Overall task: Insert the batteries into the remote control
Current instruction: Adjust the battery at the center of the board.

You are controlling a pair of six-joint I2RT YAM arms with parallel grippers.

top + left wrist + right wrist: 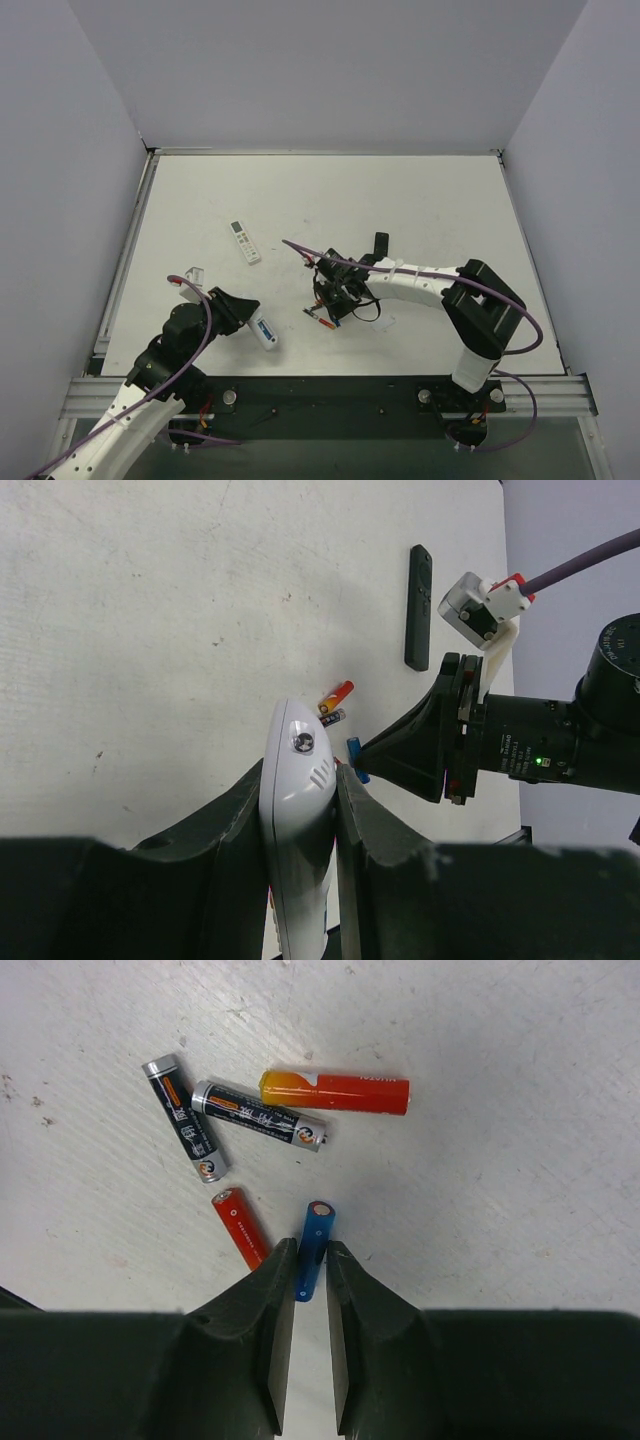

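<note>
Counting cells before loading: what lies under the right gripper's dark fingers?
A slim blue cylindrical battery, pinched between the fingers of the right gripper, lower end visible. A short red cell runs under one finger, near end covered. Whatever else lies beneath cannot be seen.

Left arm [110, 440], right arm [415, 283]: white links, black joints. Purple cable [590, 558] along each. Fingers [262, 1360] dark, wedge-shaped. Green LED [537, 761] on black wrist, frame right.

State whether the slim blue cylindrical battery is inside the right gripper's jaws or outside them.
Inside: the right gripper has both fingertips against the sides of the slim blue cylindrical battery.
</note>
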